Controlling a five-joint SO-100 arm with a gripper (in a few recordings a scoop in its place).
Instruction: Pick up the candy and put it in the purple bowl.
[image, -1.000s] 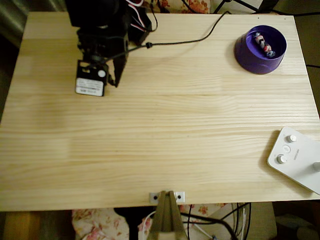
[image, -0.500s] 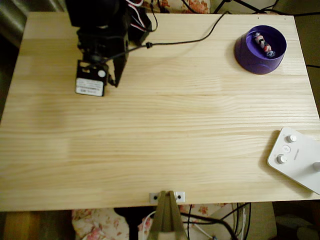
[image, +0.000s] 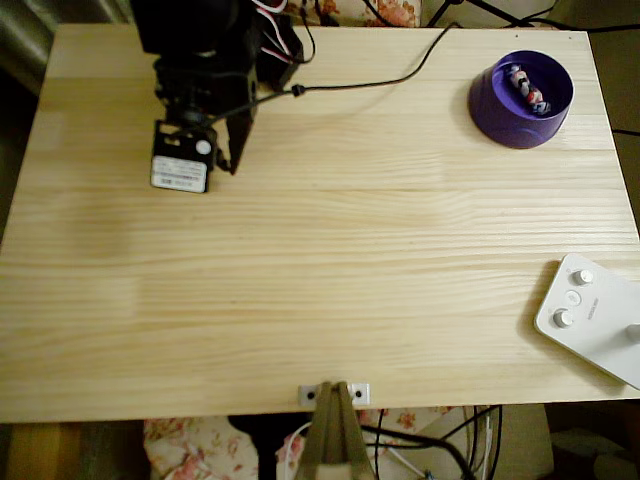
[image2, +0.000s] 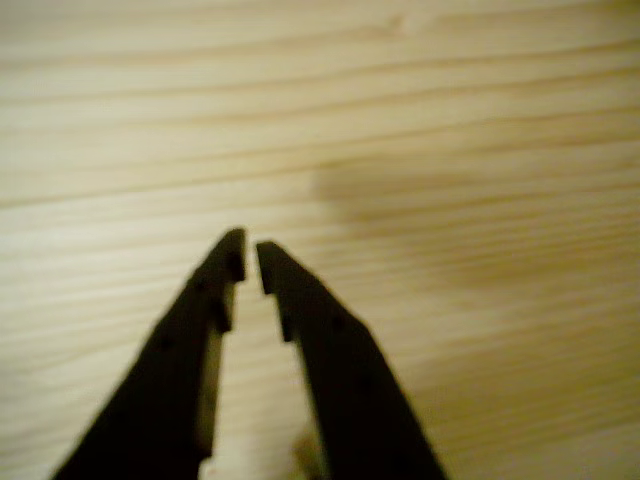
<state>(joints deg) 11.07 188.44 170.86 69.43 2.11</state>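
Candy in the bowl, arm parked at the far corner of a pale wood bench.

The bench (image: 330, 260) of light pine boards spans the overhead view, flowered cloth showing past its top and bottom edges. The black arm (image: 200, 60) sits well left of the purple bowl (image: 521, 99); a dark cable (image: 400, 75) runs between them. A white device with knobs (image: 592, 315) lies below the bowl. The candy (image: 526, 87) rests inside the bowl. In the wrist view the fingers (image2: 250, 262) appear nearly closed, a thin gap at the tips, holding nothing.
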